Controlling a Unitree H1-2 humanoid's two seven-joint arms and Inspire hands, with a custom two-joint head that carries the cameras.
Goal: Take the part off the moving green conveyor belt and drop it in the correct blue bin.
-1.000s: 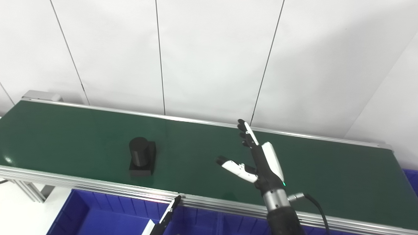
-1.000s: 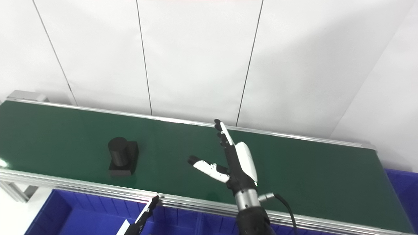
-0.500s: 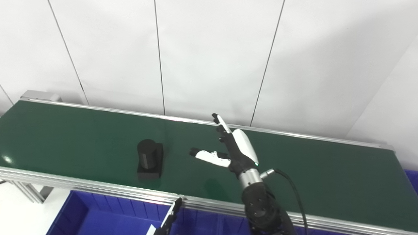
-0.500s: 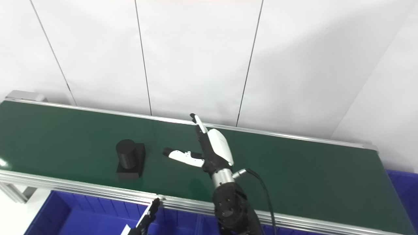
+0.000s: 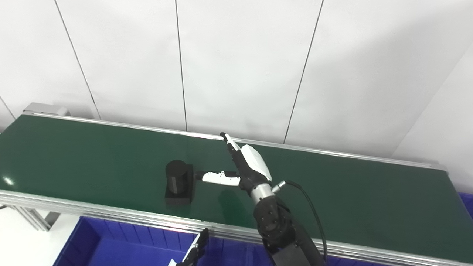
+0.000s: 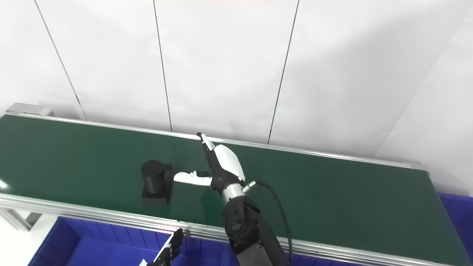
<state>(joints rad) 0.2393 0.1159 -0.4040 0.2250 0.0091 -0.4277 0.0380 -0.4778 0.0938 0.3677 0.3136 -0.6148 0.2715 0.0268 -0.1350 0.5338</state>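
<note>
so the black part (image 5: pixel 179 181), a short cylinder standing on a flat square base, sits upright on the green conveyor belt (image 5: pixel 369 195), left of the belt's middle and closer to its near edge than the far one. the right hand (image 5: pixel 242 169) is out over the belt just to the right of the part, spread wide and holding nothing: its thumb (image 5: pixel 216 177) points left with the tip right at the part's base, touching or just about, can't tell which, while the fingers (image 5: pixel 230 142) stretch up toward the belt's far edge. the left hand (image 6: pixel 168 252) only pokes in at the bottom edge of the picture, below the belt's near rail and above the blue bin (image 5: pixel 111 245), too little of it showing to tell if it's spread or clenched. another bit of blue bin (image 6: pixel 456 208) peeks out past the belt's right end. white wall panels (image 5: pixel 240 62) run behind the far edge.
</note>
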